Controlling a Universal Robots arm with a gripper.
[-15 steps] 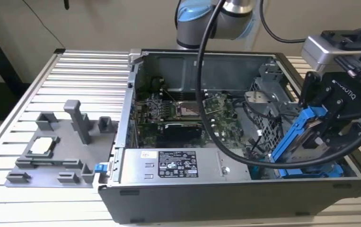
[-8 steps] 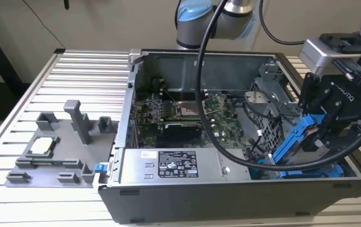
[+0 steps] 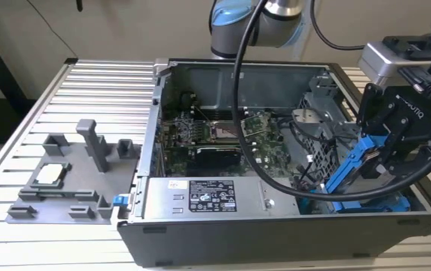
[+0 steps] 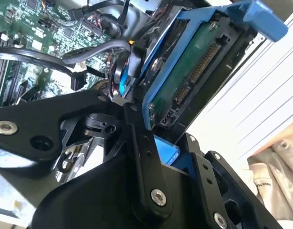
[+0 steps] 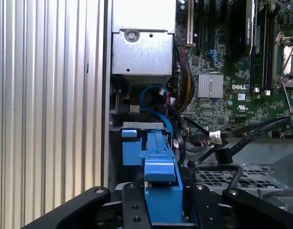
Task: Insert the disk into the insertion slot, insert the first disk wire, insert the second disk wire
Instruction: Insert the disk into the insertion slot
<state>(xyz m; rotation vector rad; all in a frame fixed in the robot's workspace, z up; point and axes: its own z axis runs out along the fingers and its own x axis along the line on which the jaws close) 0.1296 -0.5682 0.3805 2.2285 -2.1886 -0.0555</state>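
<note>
In the exterior view we see the disk [image 3: 351, 166] in its blue frame, steeply tilted, clamped between the closed fingers of the gripper [image 3: 381, 158]. Its lower end sits at the insertion slot [image 3: 381, 206] just beneath the gripper; we cannot tell whether they touch. Beyond the fingertips, the first wrist view shows black cables [image 5: 232, 133], the motherboard [image 5: 232, 71] and the power-supply box [image 5: 142, 47].

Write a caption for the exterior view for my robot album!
The gripper holds the disk tilted over the open computer case, angled down toward the insertion slot.
</note>
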